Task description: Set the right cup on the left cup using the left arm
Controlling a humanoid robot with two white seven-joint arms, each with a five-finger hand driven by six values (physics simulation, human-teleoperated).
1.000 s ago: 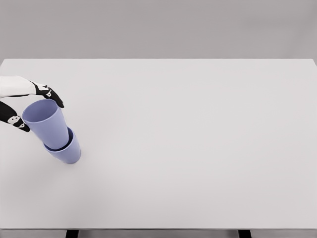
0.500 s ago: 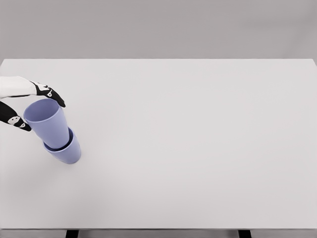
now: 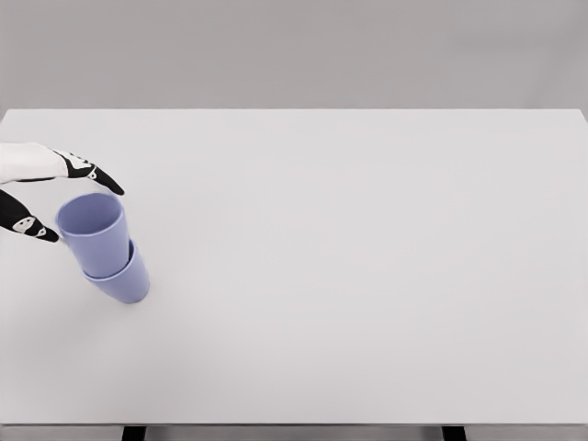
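Looking down from the head view, we see our left hand (image 3: 50, 197) at the table's (image 3: 367, 257) left edge, its black-tipped fingers (image 3: 101, 179) spread on either side of the upper cup (image 3: 92, 231), apparently just clear of its rim and gripping nothing. That lilac upper cup sits nested in the lower cup (image 3: 124, 280), leaning slightly up and to the left, and the stacked pair stands on the white table near its left side, with the lower cup's base resting on the surface.
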